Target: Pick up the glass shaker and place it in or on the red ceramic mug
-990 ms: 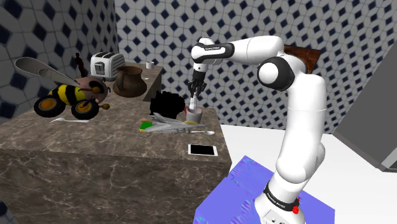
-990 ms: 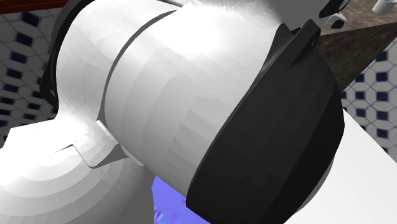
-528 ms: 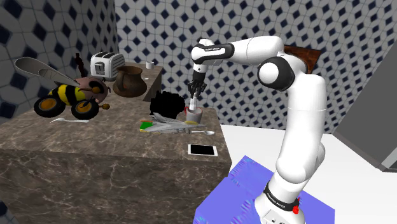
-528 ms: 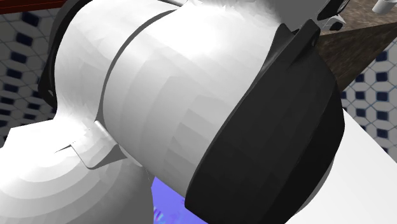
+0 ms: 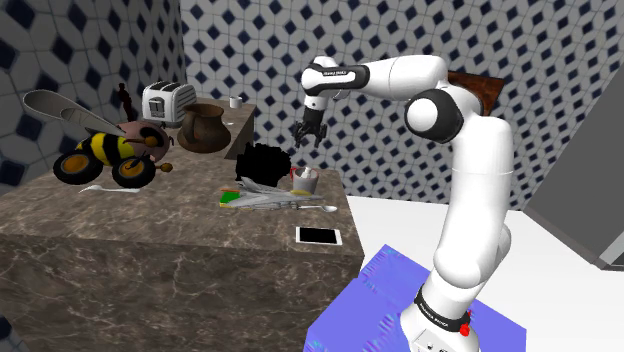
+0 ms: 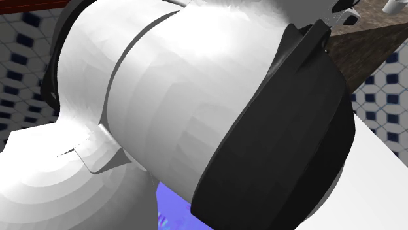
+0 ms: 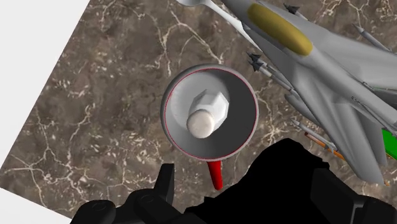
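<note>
Released since the earlier frame, the shaker now stands inside the mug, its pale cap up and its faceted body leaning a little toward one side of the grey inner wall. The mug's red handle points toward the gripper, which has risen and hangs above the mug with its fingers apart and nothing between them. The mug stands on the brown marble counter near its far corner, just beside a grey toy jet and a plain black shape. Closer to the shoulder view's lower edge lies a phone. Toward that view's left are a toy bee, a brown jug and a toaster. The second exterior view looks closely at the white arm.
</note>
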Controlling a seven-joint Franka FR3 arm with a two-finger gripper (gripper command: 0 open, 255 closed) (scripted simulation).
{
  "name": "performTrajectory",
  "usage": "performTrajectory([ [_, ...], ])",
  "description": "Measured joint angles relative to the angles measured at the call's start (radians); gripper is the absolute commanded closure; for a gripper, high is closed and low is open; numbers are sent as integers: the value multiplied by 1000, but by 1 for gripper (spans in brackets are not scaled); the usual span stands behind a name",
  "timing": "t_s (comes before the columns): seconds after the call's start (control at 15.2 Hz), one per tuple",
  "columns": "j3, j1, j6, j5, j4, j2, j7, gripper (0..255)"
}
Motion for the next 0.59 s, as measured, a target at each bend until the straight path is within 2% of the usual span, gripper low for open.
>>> performTrajectory([
  [0.2,-1,-3,-71,-1,69,-3,4,0],
  [0.59,-2,-6,-87,-1,87,0,3,0],
])
